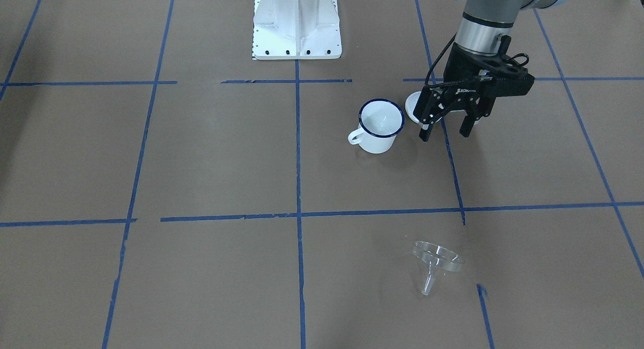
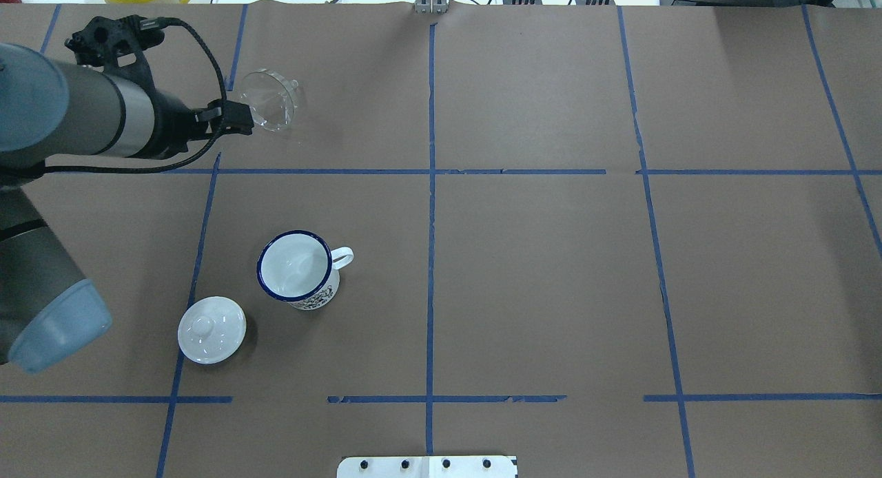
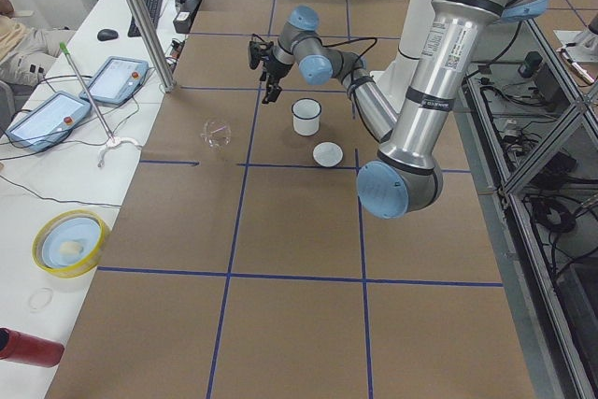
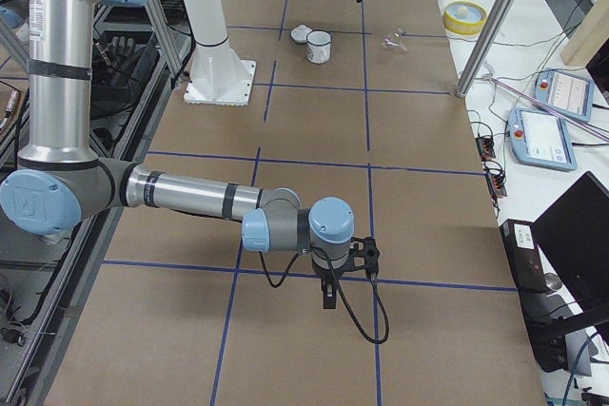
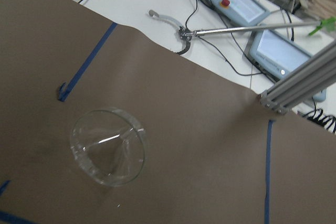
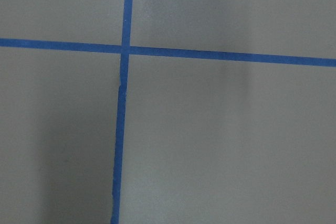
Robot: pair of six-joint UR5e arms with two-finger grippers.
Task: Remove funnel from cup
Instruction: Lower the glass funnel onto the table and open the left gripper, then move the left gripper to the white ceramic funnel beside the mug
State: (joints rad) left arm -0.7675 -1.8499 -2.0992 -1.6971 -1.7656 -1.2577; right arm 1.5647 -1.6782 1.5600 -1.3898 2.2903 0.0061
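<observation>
The cup (image 1: 380, 130) is seen empty beside a white lid (image 1: 411, 107). The funnel (image 1: 436, 259) is laid on its side on the surface (image 1: 201, 163), well apart from the cup; being round, it could be rolled away by a nudge. The left gripper (image 1: 445, 135) is seen spread apart and empty, and the marking "ROBOTIQ" can be partly read on it. The right gripper (image 4: 328, 299) is spread apart too.

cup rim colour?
Dark blue, on an otherwise white cup. Shows best in the overhead exterior view.
</observation>
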